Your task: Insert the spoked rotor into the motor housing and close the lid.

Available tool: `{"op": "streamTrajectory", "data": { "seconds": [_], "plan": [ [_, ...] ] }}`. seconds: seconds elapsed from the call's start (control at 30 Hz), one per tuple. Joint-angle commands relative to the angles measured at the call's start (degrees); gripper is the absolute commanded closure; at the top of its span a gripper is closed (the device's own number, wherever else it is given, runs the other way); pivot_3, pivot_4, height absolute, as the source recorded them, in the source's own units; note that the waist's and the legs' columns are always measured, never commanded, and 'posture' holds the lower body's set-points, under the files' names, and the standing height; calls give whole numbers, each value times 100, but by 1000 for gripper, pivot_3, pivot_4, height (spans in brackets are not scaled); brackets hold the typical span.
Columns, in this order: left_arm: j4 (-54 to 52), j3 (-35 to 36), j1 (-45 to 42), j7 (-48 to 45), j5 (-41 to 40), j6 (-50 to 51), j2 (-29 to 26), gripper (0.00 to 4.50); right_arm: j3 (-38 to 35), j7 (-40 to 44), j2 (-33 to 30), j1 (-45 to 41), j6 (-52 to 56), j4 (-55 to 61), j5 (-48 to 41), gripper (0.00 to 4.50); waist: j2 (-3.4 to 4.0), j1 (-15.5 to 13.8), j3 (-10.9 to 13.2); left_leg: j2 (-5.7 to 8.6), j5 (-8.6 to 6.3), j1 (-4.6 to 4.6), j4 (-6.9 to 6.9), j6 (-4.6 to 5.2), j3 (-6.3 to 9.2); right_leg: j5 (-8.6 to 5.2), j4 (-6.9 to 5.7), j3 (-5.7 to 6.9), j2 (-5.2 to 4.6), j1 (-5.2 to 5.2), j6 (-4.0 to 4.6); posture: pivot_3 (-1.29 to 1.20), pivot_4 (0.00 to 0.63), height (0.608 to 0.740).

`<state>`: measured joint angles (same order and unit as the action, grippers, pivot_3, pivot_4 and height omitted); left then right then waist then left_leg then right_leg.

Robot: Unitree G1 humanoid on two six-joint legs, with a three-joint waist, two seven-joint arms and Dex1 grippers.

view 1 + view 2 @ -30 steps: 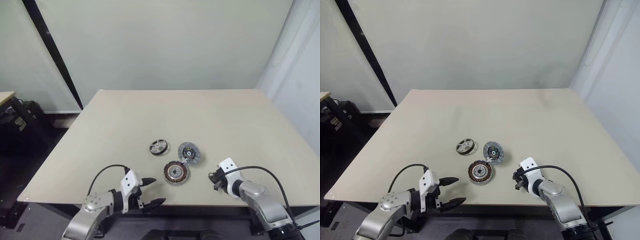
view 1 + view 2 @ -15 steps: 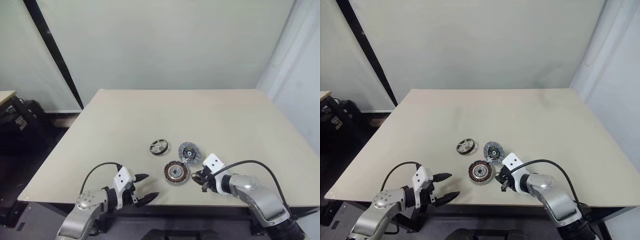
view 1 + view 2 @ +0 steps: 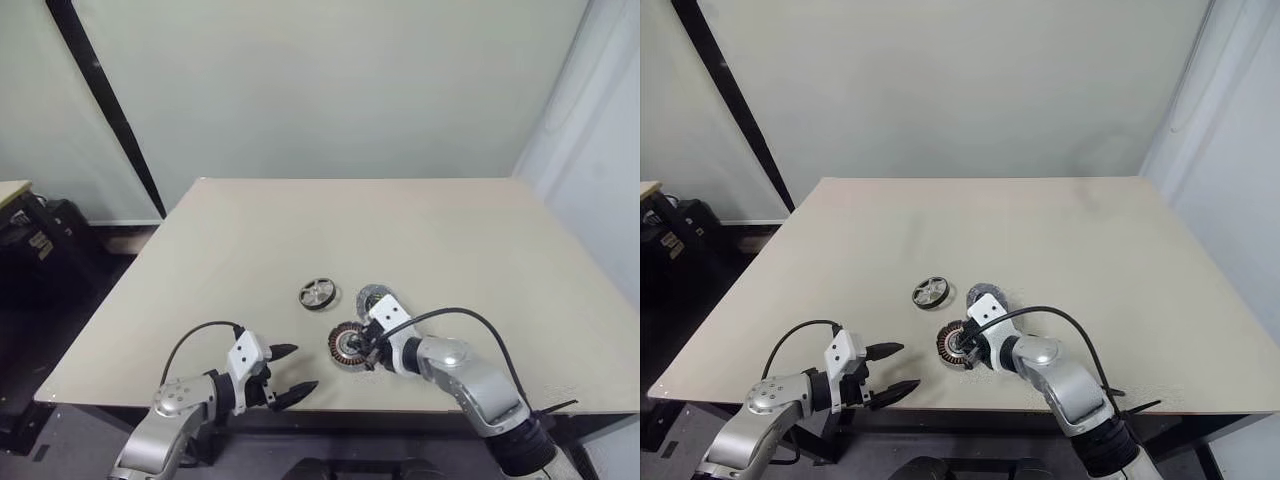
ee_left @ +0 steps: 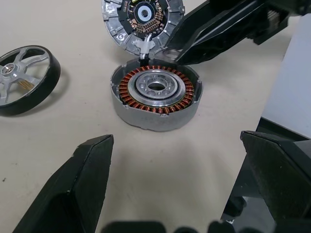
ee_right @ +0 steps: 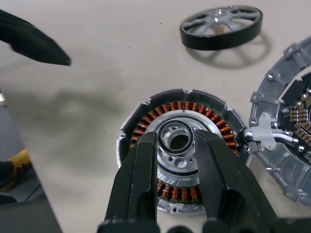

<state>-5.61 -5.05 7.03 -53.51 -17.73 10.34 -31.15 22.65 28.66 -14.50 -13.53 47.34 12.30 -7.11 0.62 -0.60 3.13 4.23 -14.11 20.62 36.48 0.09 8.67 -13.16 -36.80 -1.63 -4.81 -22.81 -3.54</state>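
1. The housing [image 4: 155, 97] lies on the table [image 3: 450, 240], near its front edge.
2. The lid [image 4: 142, 22] lies just behind the housing (a short wire joins them).
3. The rotor [image 3: 318, 294] lies behind the housing, to its left, apart.

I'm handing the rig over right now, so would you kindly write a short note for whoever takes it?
Left gripper: open, empty, at the table's near edge.
Right gripper: narrowly parted, holding a small metal ring, over the centre of the motor housing.
Spoked rotor: lying flat on the table, apart from the housing.
Lid: open beside the housing, joined by a small wire.
Done: nothing.
Left: insert rotor, close lid.
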Motion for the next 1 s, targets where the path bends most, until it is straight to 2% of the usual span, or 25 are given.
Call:
{"op": "streamTrajectory", "data": {
  "seconds": [0.03, 1.0],
  "plan": [
    [-48, 86, -57, 25, 9, -164, 8, 0, 74, -63, 112, -228, -185, -105, 91, 3706, 0, 1, 0, 0, 0, 0, -1, 0, -1, 0, -1, 0, 1, -2, 0, 0, 0, 740],
    [90, 240, 91, 155, 19, -341, -11, 0, 189, -165, 458, -377, -782, -1076, 448, 3706, 1, 4, -1, 6, 1, -3, 1, -1, -6, 3, -13, -7, 21, -10, 3, 0, 0, 740]
  ]
}}
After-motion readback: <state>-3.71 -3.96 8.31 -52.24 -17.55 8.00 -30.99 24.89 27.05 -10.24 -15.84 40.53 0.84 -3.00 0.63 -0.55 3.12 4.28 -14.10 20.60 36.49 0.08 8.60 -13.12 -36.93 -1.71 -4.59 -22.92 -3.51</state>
